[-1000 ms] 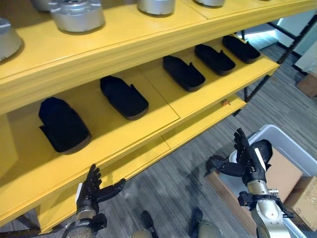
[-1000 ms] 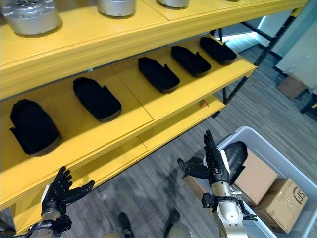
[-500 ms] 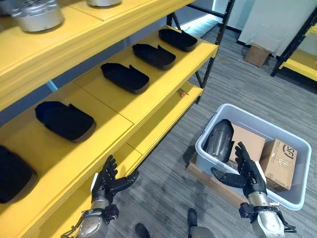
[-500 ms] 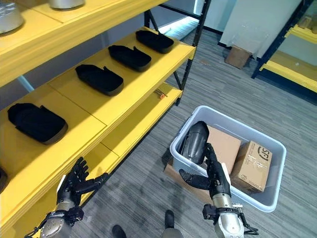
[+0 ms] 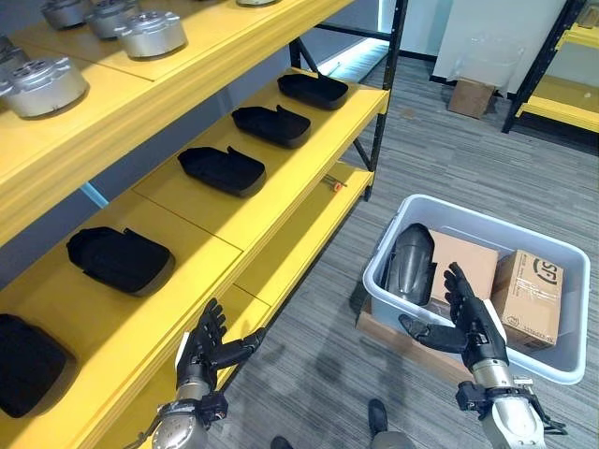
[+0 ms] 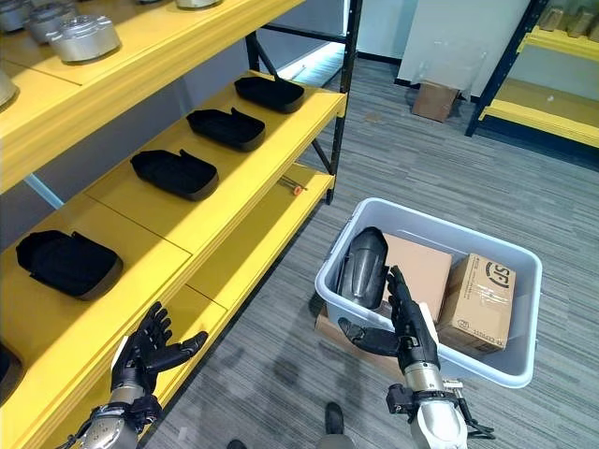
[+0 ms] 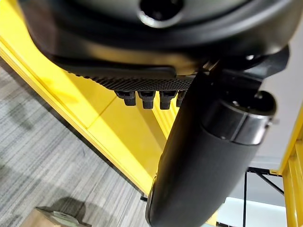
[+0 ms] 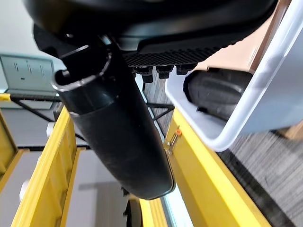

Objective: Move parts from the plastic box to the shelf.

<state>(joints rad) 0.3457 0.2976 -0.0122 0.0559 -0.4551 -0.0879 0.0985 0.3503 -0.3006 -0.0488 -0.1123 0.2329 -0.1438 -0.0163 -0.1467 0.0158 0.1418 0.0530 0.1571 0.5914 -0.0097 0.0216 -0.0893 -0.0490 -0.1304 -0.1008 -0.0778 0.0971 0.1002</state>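
Observation:
A grey plastic box (image 5: 552,360) stands on the floor at the right. Inside it a black curved part (image 5: 409,265) leans against the near-left wall, beside two cardboard boxes (image 5: 530,296). My right hand (image 5: 471,321) hovers open at the box's near rim, fingers straight, holding nothing, close to the black part (image 8: 215,92). My left hand (image 5: 206,344) is open and empty at the lower left, in front of the yellow shelf (image 5: 281,178). Several black parts (image 5: 222,169) lie in a row on the shelf's middle level.
Silver round metal parts (image 5: 150,33) sit on the shelf's top level. A lower yellow shelf board (image 5: 290,248) runs near the floor. A flat cardboard piece (image 5: 402,341) lies under the box. Another rack (image 5: 562,84) and a carton (image 5: 471,96) stand far back on grey carpet.
The camera has swung further right and back, so more of the box and the top shelf shows. Both hands stay open and empty in much the same pose.

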